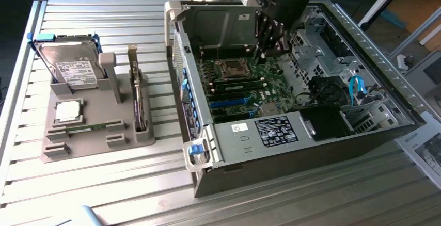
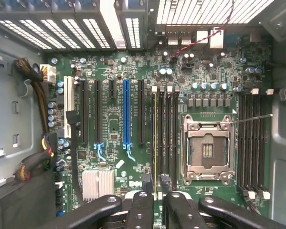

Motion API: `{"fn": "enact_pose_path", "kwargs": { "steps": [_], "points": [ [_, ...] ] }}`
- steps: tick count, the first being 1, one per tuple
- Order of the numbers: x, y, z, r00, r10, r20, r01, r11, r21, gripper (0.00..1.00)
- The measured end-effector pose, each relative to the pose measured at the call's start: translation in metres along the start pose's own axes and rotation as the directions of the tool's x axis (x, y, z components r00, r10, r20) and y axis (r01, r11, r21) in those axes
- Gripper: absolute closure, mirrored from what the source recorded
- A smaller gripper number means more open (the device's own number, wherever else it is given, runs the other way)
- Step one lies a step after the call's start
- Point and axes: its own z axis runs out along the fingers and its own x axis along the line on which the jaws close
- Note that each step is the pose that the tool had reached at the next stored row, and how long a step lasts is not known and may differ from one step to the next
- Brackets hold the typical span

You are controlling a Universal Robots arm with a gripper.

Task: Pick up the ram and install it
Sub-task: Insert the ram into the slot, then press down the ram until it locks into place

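Observation:
A thin green ram stick [image 1: 238,85] stands in a memory slot beside the empty processor socket [image 2: 207,150]. In the wrist view this ram [image 2: 154,143] appears edge-on as a narrow line in the first of the slots. My gripper [image 1: 265,55] hangs inside the open computer case [image 1: 200,154], a little above the motherboard. Its two black fingers [image 2: 140,210] stand apart over the end of that slot, so the gripper [image 2: 158,196] is open and holds nothing. A second thin green stick [image 1: 86,127] lies in the grey fixture [image 1: 82,146] outside the case.
The fixture also carries a hard drive [image 1: 69,66], a square silver processor chip [image 1: 67,111] and an upright expansion card [image 1: 138,99]. Case walls, a drive cage [image 1: 217,25] and cables [image 2: 35,95] hem in the gripper. A slatted metal table [image 1: 103,184] lies underneath.

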Motion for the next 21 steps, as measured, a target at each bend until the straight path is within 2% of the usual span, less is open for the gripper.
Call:
{"fn": "enact_pose_path", "kwargs": {
  "steps": [3,13,21],
  "points": [
    [0.0,0.0,-0.0101,1.0,0.0,-0.0031,0.0,1.0,-0.0014,0.81],
    [0.001,0.0001,-0.0315,0.9999,0.0,-0.0125,0.0,1.0,-0.0042,0.81],
    [0.001,0.0001,-0.0317,0.9999,0.0,-0.0127,0.0,1.0,-0.0042,0.81]
  ]
}}
